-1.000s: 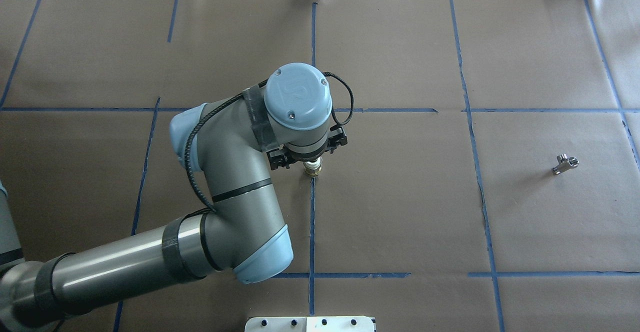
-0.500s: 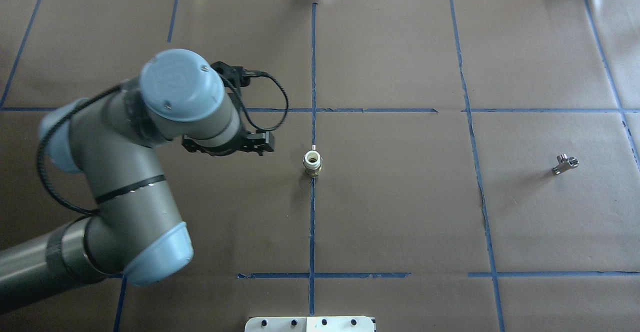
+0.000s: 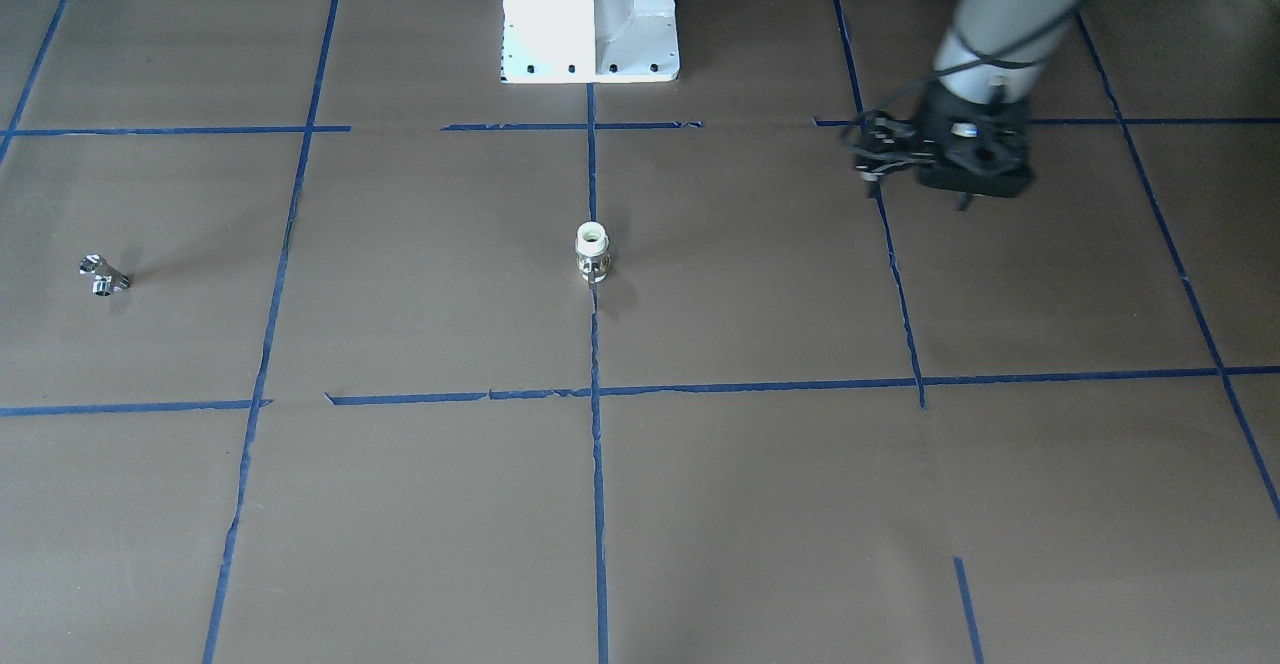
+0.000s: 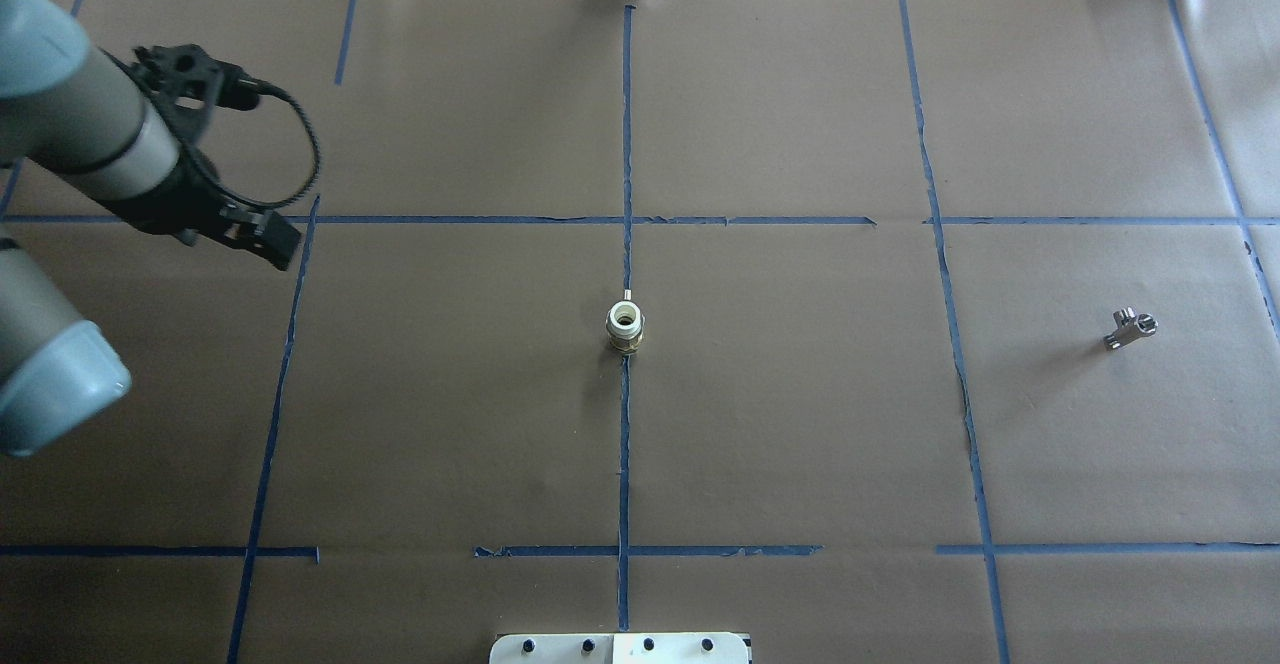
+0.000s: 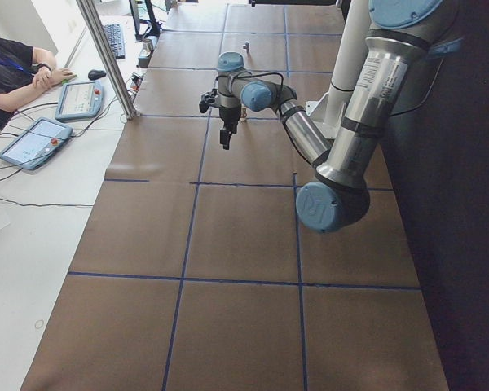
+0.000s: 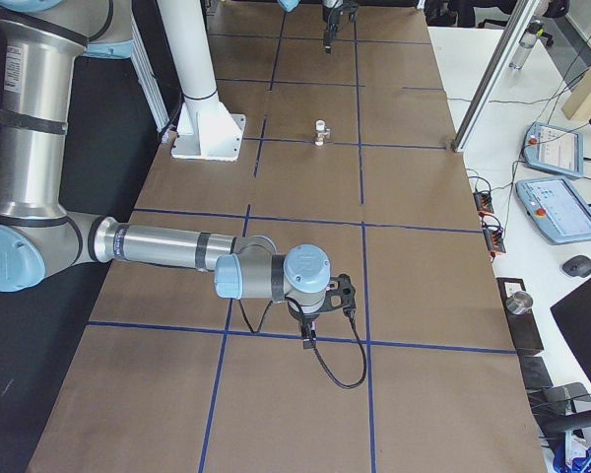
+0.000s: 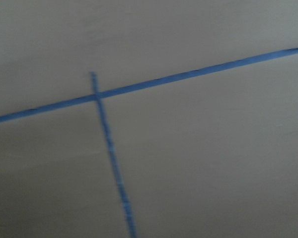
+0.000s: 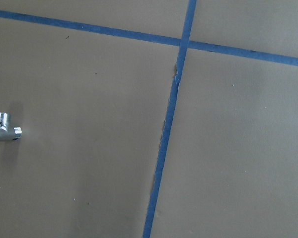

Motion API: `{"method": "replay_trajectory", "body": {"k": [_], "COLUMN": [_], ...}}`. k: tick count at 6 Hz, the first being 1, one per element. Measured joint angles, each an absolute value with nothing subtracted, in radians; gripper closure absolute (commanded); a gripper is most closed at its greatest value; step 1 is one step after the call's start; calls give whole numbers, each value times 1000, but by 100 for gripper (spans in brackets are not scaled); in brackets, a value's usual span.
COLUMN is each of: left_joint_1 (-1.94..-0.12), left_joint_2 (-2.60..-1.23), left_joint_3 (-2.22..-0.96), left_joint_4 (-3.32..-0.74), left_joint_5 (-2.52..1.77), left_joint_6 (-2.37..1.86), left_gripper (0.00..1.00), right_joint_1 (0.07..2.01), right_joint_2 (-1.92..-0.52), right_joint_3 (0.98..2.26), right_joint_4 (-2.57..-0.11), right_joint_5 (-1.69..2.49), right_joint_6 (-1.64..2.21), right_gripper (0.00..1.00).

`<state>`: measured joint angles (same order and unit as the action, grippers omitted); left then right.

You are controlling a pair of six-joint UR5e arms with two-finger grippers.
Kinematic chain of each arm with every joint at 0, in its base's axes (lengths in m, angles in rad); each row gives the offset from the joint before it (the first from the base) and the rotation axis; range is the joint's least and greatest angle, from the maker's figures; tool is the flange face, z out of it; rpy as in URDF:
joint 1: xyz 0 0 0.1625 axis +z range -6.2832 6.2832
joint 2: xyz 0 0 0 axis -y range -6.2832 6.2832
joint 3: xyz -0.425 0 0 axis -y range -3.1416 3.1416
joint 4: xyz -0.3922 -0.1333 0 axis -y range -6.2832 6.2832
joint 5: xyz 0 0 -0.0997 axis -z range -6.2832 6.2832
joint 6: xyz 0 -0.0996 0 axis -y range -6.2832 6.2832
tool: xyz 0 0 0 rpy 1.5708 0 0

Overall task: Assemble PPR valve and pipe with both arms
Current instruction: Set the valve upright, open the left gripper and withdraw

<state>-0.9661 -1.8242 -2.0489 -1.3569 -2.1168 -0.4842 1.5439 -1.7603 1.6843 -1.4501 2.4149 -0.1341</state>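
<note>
Pipe fitting [image 4: 625,325] stands upright; valve [image 4: 1130,328] lies well apart.

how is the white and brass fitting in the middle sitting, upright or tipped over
Upright. The fitting stands on its brass end, white mouth up; the overhead view looks into its bore.

The pipe fitting [image 4: 625,327] is set upright at the table's [image 4: 800,424] centre; the valve [image 4: 1130,328] is laid well to its right.

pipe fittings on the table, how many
2. A white-topped brass fitting stands on the centre tape line; a chrome valve lies far out on the robot's right side. None appear hidden.
</note>
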Motion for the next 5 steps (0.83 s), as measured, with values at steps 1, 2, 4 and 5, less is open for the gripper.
{"method": "replay_trajectory", "body": {"k": [1, 2, 4, 5], "left_joint_1": [-1111, -1236, -1447, -1521], "left_joint_2": [-1720, -1622, -1443, -1384], "left_joint_3": [-2044, -2031, -1933, -1855], "left_joint_4": [-1357, -1357, -1434, -1528], "left_joint_5": [-2184, -2242, -2320, -2343], "left_joint_6": [-274, -127, 53, 100], "left_gripper": [0, 0, 0, 0], "right_joint_1": [1544, 1544, 1536, 1512], "right_joint_2": [-1760, -1760, -1757, -1757], "right_joint_3": [1685, 1685, 1706, 1736], "right_joint_4": [-1450, -1450, -1446, -1435], "right_joint_5": [2416, 2416, 2414, 2413], "right_joint_6": [-131, -129, -102, -46], "right_gripper": [0, 0, 0, 0]}}
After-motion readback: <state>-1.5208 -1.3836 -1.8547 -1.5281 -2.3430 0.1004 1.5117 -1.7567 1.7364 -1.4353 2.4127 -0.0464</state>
